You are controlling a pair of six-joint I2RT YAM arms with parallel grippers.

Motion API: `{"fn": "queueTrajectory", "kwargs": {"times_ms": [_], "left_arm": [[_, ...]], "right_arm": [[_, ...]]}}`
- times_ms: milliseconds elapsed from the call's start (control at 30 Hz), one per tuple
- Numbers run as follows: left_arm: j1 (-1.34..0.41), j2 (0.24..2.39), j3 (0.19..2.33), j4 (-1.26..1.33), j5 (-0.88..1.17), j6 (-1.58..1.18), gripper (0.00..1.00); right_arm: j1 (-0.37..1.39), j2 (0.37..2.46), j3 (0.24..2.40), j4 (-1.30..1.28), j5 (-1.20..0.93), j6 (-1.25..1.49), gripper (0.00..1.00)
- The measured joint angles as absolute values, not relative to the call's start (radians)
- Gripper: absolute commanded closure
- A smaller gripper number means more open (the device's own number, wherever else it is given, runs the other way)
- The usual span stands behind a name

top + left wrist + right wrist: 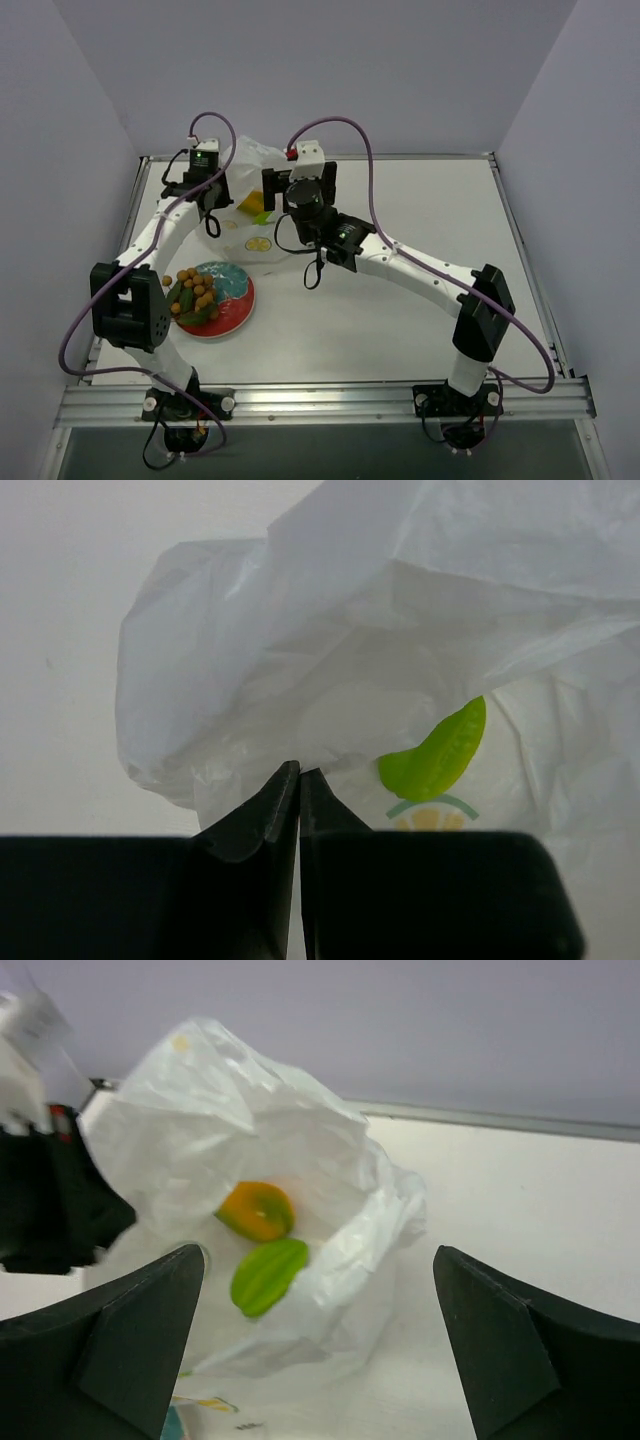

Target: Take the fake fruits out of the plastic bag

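The white plastic bag (250,190) lies crumpled at the back of the table, its mouth held up. My left gripper (298,772) is shut on the bag's edge (300,710) and lifts it. My right gripper (320,1290) is open and empty, facing the bag's mouth (250,1160). Inside the bag lie a yellow-orange fruit (256,1210) and a green fruit (267,1274); the green one shows uncovered below the lifted edge in the left wrist view (435,752). A bunch of tan-brown balls (196,290) with green pieces sits on the red-rimmed teal plate (240,305).
The plate stands at the front left, beside the left arm (150,240). The right arm (420,265) stretches across the middle of the table. A raised metal rim (520,230) borders the table.
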State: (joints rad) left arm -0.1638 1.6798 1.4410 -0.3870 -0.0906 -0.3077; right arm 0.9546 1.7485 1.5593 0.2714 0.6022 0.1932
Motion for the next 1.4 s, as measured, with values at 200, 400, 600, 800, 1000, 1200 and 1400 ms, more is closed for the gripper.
{"fn": "queueTrajectory", "kwargs": {"times_ms": [200, 400, 600, 800, 1000, 1200, 1400], "left_arm": [[-0.112, 1.629, 1.372, -0.280, 0.071, -0.362, 0.97], [-0.008, 1.584, 1.251, -0.092, 0.307, -0.472, 0.98], [0.079, 1.615, 1.162, 0.117, 0.527, -0.611, 0.98], [0.106, 1.625, 1.044, 0.299, 0.702, -0.738, 0.98], [0.124, 1.597, 0.976, 0.320, 0.768, -0.747, 0.98], [0.125, 1.529, 0.919, 0.344, 0.829, -0.754, 0.98], [0.125, 1.524, 0.916, 0.429, 0.893, -0.799, 0.97]], "right_arm": [[0.894, 1.783, 1.438, 0.251, 0.591, 0.234, 0.64], [0.831, 1.812, 1.206, 0.361, 0.485, 0.301, 1.00], [0.835, 1.812, 0.939, 0.502, 0.460, 0.375, 1.00], [0.904, 1.785, 0.742, 0.626, 0.473, 0.444, 0.98], [1.005, 1.699, 0.670, 0.655, 0.495, 0.486, 0.72], [1.010, 1.508, 0.685, 0.581, 0.501, 0.467, 0.48], [1.058, 1.306, 0.786, 0.427, 0.501, 0.405, 0.44]]}}
